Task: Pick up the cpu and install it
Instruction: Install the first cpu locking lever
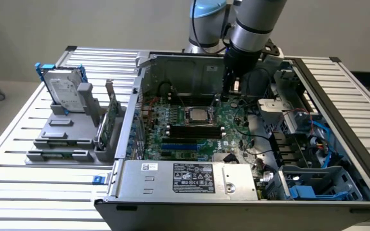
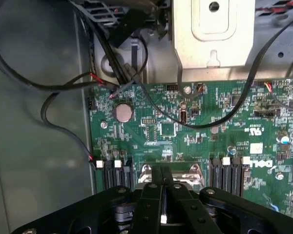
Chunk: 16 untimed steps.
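The cpu [image 1: 198, 114] shows as a small pale silvery square lying flat inside the metal-framed socket on the green motherboard [image 1: 233, 137], within the open computer case. My gripper [image 1: 231, 95] hangs inside the case a little above the board, just to the exterior view's right of the socket and towards the back wall. In the wrist view its black fingers [image 2: 151, 200] press together, shut, with nothing seen between them. Bright metal of the socket frame [image 2: 145, 171] lies just past the fingertips.
Black cables [image 2: 53, 87] loop over the board and case wall beside a coin battery [image 2: 123, 112]. A hard drive [image 1: 66, 89] in a blue frame stands on a grey fixture [image 1: 63, 139] at the exterior view's left. The power supply [image 1: 185, 178] fills the case's front.
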### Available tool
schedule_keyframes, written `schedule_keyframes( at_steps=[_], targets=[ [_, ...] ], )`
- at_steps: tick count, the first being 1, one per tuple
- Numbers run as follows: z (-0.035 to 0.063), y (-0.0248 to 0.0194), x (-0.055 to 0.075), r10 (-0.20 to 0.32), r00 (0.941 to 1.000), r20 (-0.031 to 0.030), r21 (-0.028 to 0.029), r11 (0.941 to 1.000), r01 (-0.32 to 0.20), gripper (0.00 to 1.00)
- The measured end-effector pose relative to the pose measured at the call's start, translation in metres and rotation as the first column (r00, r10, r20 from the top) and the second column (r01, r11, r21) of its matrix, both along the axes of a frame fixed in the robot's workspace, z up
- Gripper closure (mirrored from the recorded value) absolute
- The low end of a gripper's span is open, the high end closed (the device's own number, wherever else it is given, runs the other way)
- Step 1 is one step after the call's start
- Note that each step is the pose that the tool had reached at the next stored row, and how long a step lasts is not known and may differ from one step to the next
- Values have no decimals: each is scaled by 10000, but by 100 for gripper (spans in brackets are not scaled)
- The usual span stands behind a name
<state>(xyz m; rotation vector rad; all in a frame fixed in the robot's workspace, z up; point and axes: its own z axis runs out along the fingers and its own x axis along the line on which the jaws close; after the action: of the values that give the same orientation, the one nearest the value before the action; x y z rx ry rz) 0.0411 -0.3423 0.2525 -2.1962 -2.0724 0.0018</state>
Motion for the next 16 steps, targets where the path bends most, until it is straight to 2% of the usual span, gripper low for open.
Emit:
schedule_keyframes(
  at_steps=[3, 8, 12, 16],
  targets=[
    [2, -1, -51, 2, 9998, -175, 48, 10000, -1, 89],
    [1, -1, -136, 3, 9991, -425, 128, 9999, 3, 89],
    [1, -1, -194, 6, 9983, -583, 179, 9998, 4, 89],
    [1, 0, -264, 10, 9976, -687, 249, 9997, 7, 89]
  ],
)
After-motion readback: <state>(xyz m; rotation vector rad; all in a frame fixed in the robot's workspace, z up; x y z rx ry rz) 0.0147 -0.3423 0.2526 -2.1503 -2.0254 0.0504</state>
